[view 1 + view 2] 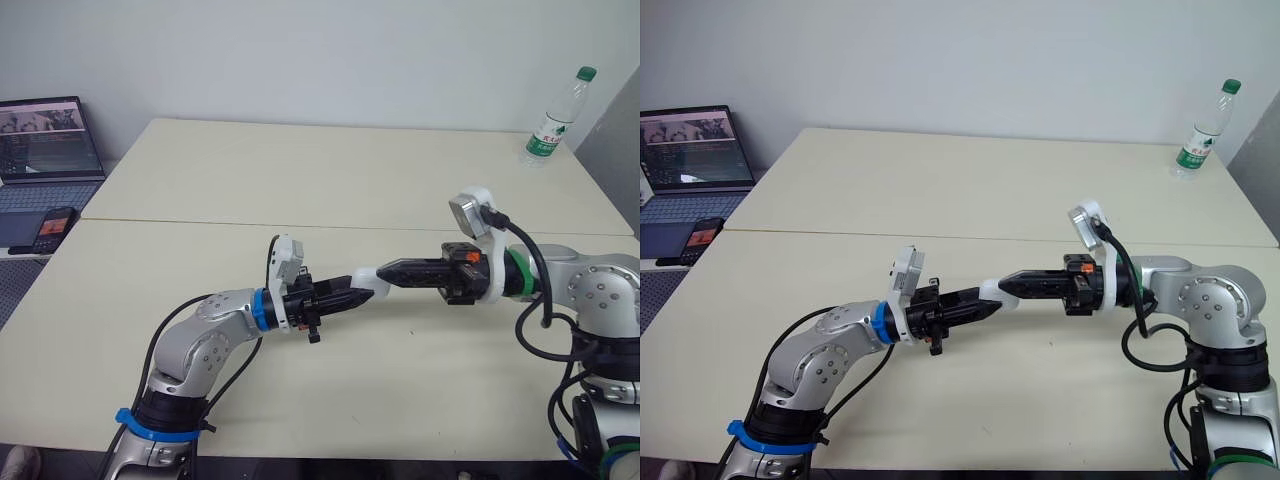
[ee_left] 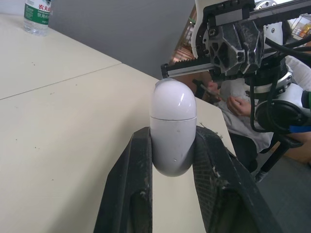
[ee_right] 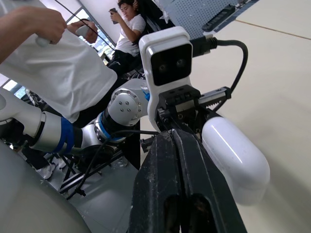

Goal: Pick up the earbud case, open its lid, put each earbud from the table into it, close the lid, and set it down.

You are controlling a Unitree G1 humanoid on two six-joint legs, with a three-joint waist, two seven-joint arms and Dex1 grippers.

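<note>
Earbud case [image 2: 171, 104] held above the table [image 1: 300, 180]; left gripper [image 1: 362, 288] fingers clamped on its lower half; lid shut. Right gripper [image 1: 388, 270] fingers together, tip at the lid. Judged step: lid closing; next move calls for backing the right gripper away and setting the shut case down.

Silver arms [image 1: 200, 350], black fingers [image 2: 129, 194], black cables [image 3: 243, 60].

The two head cameras look forward and down over the arms from some way back. Both take in nearly the same table [image 1: 350, 170], from the laptop [image 1: 45, 140] at the left to the water bottle [image 1: 556, 117] at the far right. Each wrist camera sits close behind its own fingers, the one on the left gripper [image 2: 174, 138] facing the right arm and the one on the right gripper [image 3: 171, 136] facing back, and both share the earbud case [image 2: 172, 121].
</note>
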